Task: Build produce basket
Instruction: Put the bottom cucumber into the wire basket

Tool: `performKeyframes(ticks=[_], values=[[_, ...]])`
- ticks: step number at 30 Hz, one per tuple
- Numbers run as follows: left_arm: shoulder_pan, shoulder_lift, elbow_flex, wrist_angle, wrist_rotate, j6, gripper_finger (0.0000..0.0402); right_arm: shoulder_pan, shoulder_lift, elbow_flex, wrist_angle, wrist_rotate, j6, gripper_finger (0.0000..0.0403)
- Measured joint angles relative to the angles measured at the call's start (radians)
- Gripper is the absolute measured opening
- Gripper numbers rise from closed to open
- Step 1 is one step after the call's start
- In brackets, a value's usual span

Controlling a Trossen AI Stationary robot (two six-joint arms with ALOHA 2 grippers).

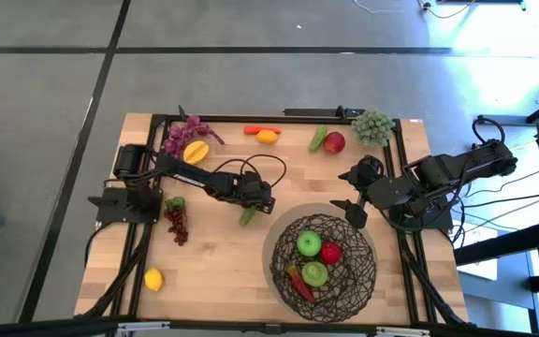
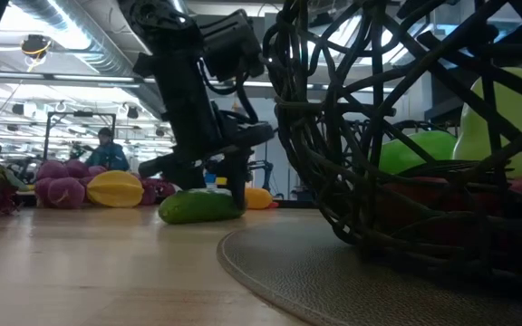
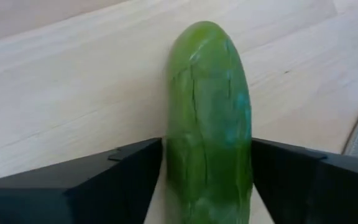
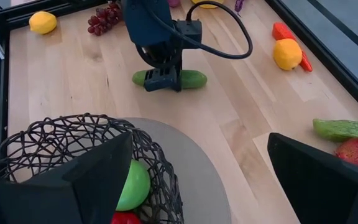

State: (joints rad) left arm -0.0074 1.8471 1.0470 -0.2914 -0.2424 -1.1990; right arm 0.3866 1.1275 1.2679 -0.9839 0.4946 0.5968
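Two dark fingers (image 3: 104, 180) of the left gripper (image 1: 254, 204) are straddling the cucumber (image 3: 209, 124) at frame centre, touching its sides, just left of the basket (image 1: 363, 271). Bare wood is lying open around it. The right gripper (image 1: 352, 195), jaws spread and empty, is hovering above the basket's upper-right rim.

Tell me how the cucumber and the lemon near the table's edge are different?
The cucumber is green and long; the lemon is yellow and short. The cucumber lies between the left gripper fingers, near the basket; the lemon sits alone, far from both arms. Both rest on the wooden table, outside the basket.
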Motion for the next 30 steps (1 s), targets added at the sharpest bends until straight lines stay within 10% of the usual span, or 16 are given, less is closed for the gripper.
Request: performKeyframes(ticks=[9,30], values=[[0.0,-0.01,-0.002,-0.014,0.002,0.028,0.0118,0.0,0.0,0.0,0.0,0.0,0.0,0.0365],[-0.095,-0.251,-0.003,-0.074,0.027,0.156,0.0114,0.0,0.0,0.0,-0.001,0.0,0.001,0.0365]])
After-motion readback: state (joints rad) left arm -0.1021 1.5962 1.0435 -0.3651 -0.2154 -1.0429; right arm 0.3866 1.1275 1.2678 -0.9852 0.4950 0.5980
